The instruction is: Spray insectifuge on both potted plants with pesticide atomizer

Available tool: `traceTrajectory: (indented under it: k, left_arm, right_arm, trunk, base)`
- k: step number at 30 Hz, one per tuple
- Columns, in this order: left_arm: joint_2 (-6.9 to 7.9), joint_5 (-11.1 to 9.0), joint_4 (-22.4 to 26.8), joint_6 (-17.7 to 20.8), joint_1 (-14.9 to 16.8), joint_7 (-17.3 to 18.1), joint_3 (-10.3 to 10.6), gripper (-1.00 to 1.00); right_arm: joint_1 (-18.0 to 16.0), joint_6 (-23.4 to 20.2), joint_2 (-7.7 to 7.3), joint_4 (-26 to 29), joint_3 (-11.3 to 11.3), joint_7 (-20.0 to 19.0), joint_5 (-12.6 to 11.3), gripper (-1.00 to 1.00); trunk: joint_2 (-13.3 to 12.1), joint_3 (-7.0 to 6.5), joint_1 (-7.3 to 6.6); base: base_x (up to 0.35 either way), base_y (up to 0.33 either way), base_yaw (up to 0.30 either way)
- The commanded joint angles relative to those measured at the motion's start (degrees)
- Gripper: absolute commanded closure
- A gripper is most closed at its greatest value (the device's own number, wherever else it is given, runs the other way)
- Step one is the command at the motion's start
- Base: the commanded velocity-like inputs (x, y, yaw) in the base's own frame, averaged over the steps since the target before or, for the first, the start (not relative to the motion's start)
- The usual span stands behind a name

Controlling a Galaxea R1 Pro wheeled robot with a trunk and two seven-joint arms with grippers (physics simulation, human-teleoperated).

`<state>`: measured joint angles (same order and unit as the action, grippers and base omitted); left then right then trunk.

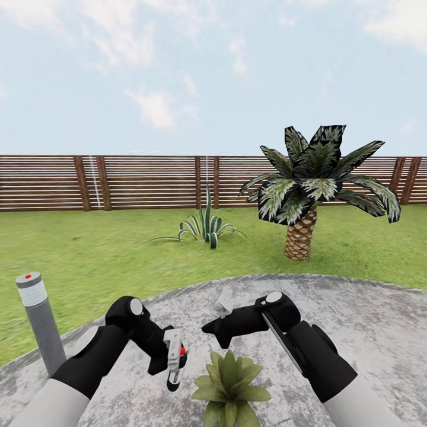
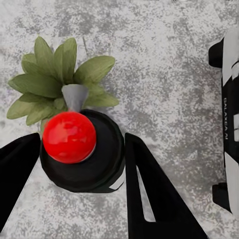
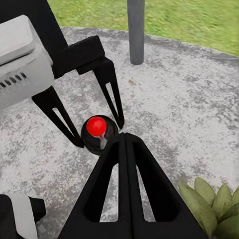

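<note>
My left gripper (image 1: 174, 363) is shut on the pesticide atomizer (image 2: 79, 154), a dark round bottle with a red top (image 2: 68, 136) and a grey nozzle (image 2: 74, 97). The nozzle points at a potted plant (image 2: 55, 82), a low rosette of green leaves on the stone patio (image 1: 356, 320) just below and ahead of the bottle. That potted plant (image 1: 230, 385) lies between my two arms. My right gripper (image 1: 217, 331) is shut with nothing in it, close beside the atomizer (image 3: 97, 130), fingertips (image 3: 122, 142) pressed together.
A grey bollard lamp (image 1: 40, 320) stands at the patio's left edge. On the lawn beyond are a striped agave (image 1: 204, 228) and a palm (image 1: 308, 196), with a brown slatted fence (image 1: 142, 182) behind. My right gripper is near the left gripper.
</note>
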<state>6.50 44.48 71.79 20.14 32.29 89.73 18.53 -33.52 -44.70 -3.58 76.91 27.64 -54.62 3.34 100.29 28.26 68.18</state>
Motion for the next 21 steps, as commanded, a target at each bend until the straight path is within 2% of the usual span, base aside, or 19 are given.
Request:
traceTrajectory:
  k: [1, 7, 14, 21]
  left_arm:
    - [0.02, 0.3, 0.4, 0.6, 0.1, 0.3, 0.1, 1.0]
    - [-0.18, 0.3, 1.0, 0.7, 0.1, 0.3, 0.1, 1.0]
    - [-2.77, 0.3, 1.0, 0.7, 1.0, 0.3, 0.1, 1.0]
    - [-3.36, 0.3, 1.0, 0.8, 2.7, 0.3, 0.1, 1.0]
  right_arm:
    - [-0.1, -0.2, -0.02, 0.0, 0.0, -0.3, 0.3, 1.0]
    - [-0.1, -0.2, -0.02, -0.1, 0.0, -0.3, 0.3, 1.0]
    - [-0.1, -0.2, -0.02, -0.1, 0.1, -0.3, 0.3, 1.0]
    - [-0.1, 0.0, -0.02, -0.1, 0.1, -0.3, 0.3, 1.0]
  trunk:
    - [0.0, 0.07, 0.0]
    - [0.0, 0.07, 0.0]
    - [0.0, 0.07, 0.0]
    - [0.0, 0.07, 0.0]
  base:
    - [0.0, 0.0, 0.0]
    - [0.0, 0.0, 0.0]
    - [0.0, 0.0, 0.0]
    - [0.0, 0.0, 0.0]
